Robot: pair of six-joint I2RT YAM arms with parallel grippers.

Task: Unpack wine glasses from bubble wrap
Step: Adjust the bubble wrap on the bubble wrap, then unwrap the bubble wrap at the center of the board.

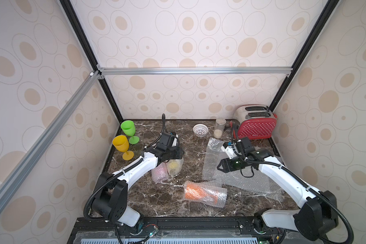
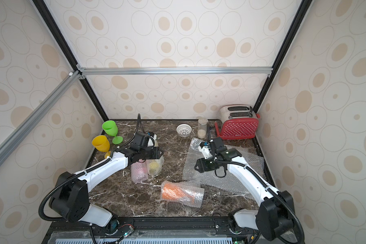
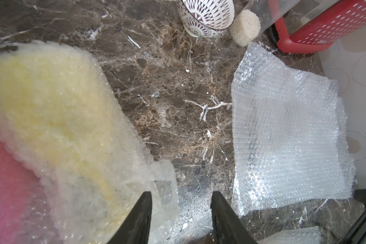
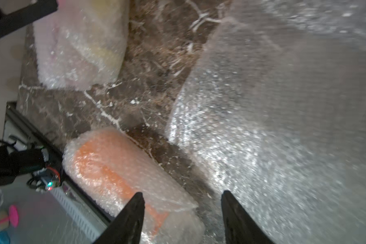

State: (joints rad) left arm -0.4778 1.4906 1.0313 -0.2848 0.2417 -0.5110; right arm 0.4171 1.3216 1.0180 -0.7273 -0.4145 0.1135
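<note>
Yellow wrapped glass [image 3: 51, 101] is lying beside the left claw [image 3: 182, 193], spread, likely to pinch its bubble wrap [image 3: 135, 169]; right claw [image 4: 183, 192] is hovering spread, empty.

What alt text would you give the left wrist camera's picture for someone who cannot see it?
A bubble-wrapped yellow glass sits on a dark marble counter, its wrap's edge by the open gripper. A loose bubble wrap sheet lies nearby, a red toaster beyond.

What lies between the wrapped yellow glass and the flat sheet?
Nothing: bare marble separates the yellow glass from the sheet, seen in the left wrist view.
</note>
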